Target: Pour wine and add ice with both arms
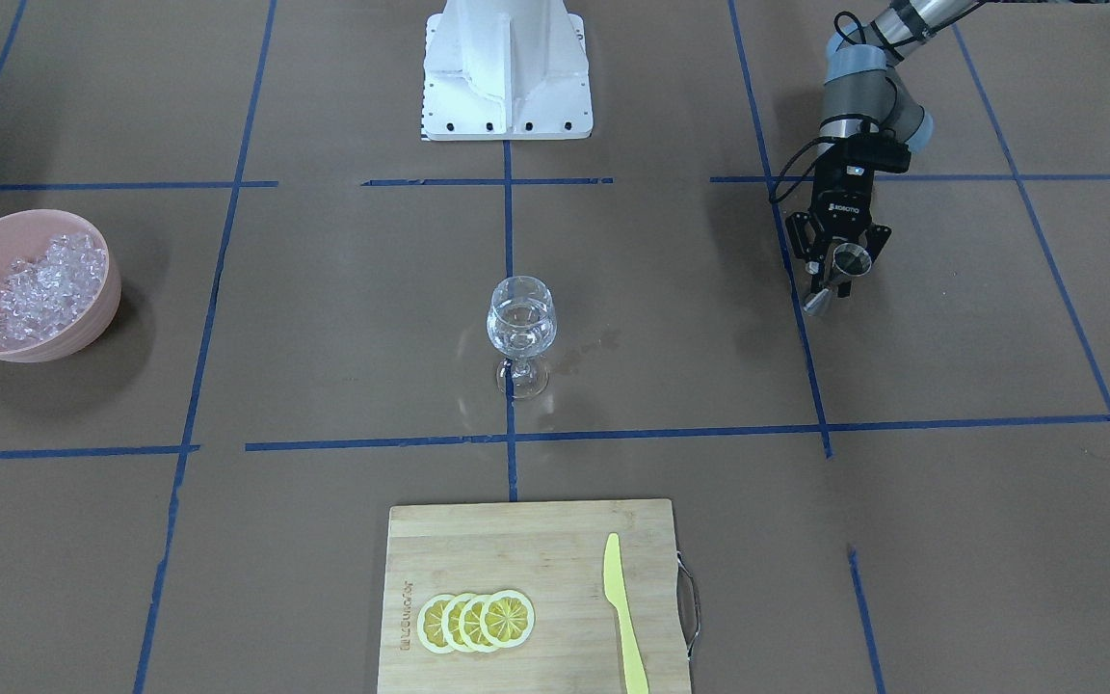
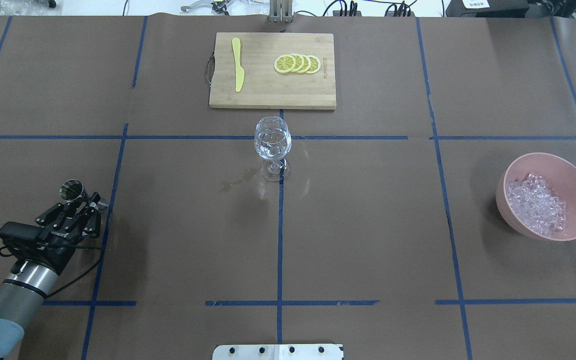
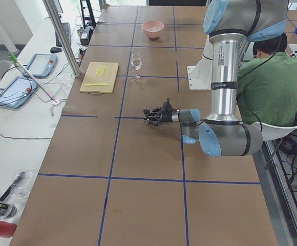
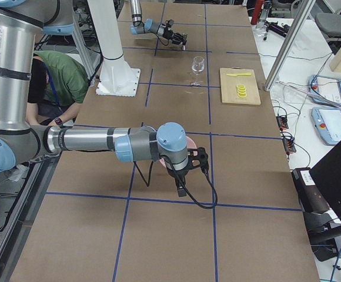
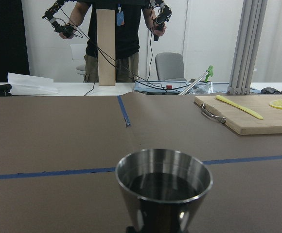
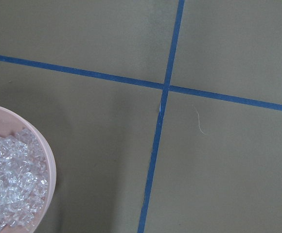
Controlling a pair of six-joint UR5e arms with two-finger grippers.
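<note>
A clear wine glass (image 1: 520,328) (image 2: 272,145) stands upright at the table's middle, with a little clear liquid in its bowl. My left gripper (image 1: 839,265) (image 2: 82,200) is closing on a steel jigger (image 1: 844,262) (image 5: 163,187), far to the glass's side and above the table. The jigger is upright and looks dark inside. The ice (image 1: 44,289) (image 2: 535,205) (image 6: 9,179) is heaped in a pink bowl (image 2: 575,180). My right gripper (image 4: 201,158) shows only in the exterior right view, hovering beside the bowl; it is open.
A wooden cutting board (image 2: 268,95) with lemon slices (image 2: 297,63) and a yellow knife (image 2: 238,70) lies beyond the glass. A wet stain (image 2: 235,181) marks the paper beside the glass. The white pedestal (image 1: 507,67) stands at the robot's side. A person in green (image 3: 266,82) sits nearby.
</note>
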